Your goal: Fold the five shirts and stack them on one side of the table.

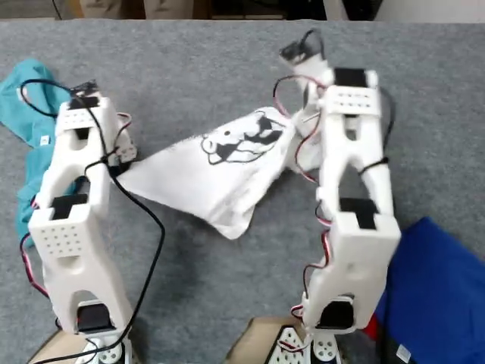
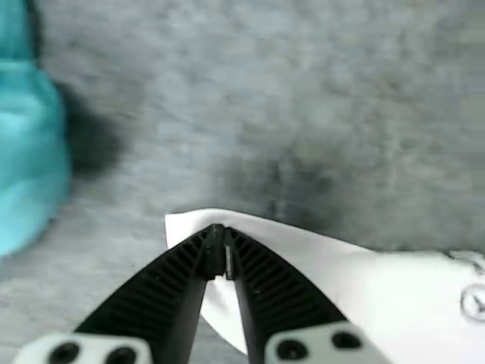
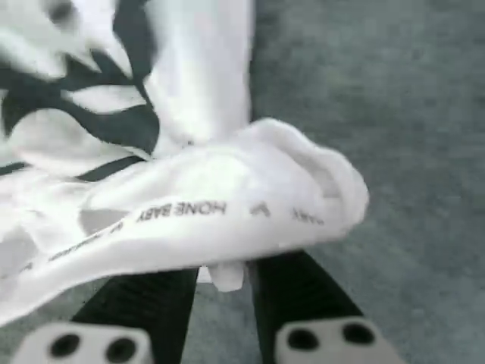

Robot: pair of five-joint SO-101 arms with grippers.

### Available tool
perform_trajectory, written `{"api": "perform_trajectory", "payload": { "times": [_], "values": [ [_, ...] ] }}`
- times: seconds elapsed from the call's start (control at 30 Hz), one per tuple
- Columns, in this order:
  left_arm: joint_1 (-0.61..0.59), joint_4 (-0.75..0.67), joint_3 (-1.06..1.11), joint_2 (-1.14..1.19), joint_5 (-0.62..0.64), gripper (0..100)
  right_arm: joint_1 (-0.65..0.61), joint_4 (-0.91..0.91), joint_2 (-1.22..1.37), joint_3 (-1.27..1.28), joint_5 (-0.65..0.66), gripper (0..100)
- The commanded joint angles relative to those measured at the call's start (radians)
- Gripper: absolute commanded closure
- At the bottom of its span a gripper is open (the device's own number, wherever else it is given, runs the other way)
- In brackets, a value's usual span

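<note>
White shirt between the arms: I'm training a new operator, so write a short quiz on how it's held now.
1. True or false: the left gripper is open above the white shirt.
2. What grips the shirt's other end? A) the right gripper B) a hand C) nothing
3. Fill in: the teal shirt lies beside the ___ arm.
Key: 1 false, it is shut on the shirt; 2 A; 3 left.

The desk [image 1: 189,68] is covered with a grey, felt-like surface. A teal shirt [image 1: 14,102] is seen lying at its left edge. A white printed shirt [image 1: 227,178] is spread in the middle, and a blue shirt [image 1: 439,288] is laid at the near right corner.
</note>
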Motion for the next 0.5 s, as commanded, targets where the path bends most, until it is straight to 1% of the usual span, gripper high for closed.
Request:
{"api": "perform_trajectory", "payload": {
  "times": [0.0, 0.17, 0.3, 0.4, 0.47],
  "values": [
    [-0.095, 0.012, 0.005, 0.005, -0.032, 98, 0.024, 0.081, -0.142, -0.128, 0.028, 92.2],
    [-0.170, 0.043, -0.009, 0.004, -0.069, 98, 0.051, 0.212, -0.177, -0.223, 0.103, 92.2],
    [-0.218, 0.161, -0.092, 0.004, -0.089, 98, 0.094, 0.305, -0.183, -0.265, 0.178, 91.0],
    [-0.224, 0.258, -0.195, 0.004, -0.089, 98, 0.113, 0.307, -0.239, -0.219, 0.173, 82.9],
    [-0.210, 0.330, -0.282, -0.007, -0.089, 98, 0.087, 0.307, -0.325, -0.125, 0.172, 76.7]
  ]
}}
